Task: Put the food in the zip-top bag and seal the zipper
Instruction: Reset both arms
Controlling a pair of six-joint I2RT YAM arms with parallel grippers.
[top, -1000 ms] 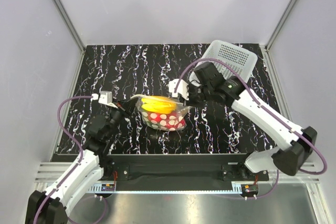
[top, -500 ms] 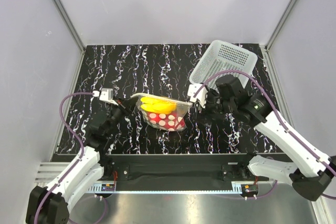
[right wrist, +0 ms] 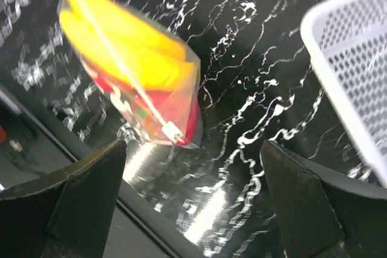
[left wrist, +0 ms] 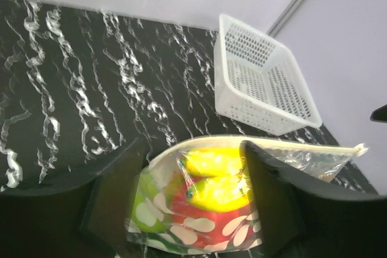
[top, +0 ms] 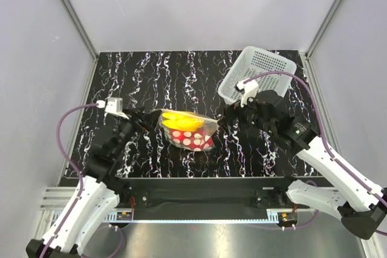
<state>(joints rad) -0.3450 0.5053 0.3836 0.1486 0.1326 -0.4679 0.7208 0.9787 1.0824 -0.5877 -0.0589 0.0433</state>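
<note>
Both end effectors are released, jaws spread: the left end effector (top: 144, 122) is just beside the bag (top: 208, 126), and the right end effector (top: 226, 116) is near its other end. The bag lies mid-table, holding bananas (top: 178, 122) and a red fruit (top: 193, 142). A basket (top: 260, 72) stands by the far right edge of the table (top: 151, 70), close behind the right arm.

Black table (top: 151, 77), veined with white streaks and enclosed by pale walls (top: 199, 10) on three sides. Two items rest directly on it. White perforated basket (top: 260, 74): at the far right corner of the tabletop, standing upright with its mouth facing up. Zip-top bag (top: 187, 130): lying to the near left of the basket, close to the basket's near corner but apart from it. Through the dotted plastic show a yellow banana bunch (top: 180, 121) on the side toward the basket and a red fruit (top: 193, 141) on the side away from it.
</note>
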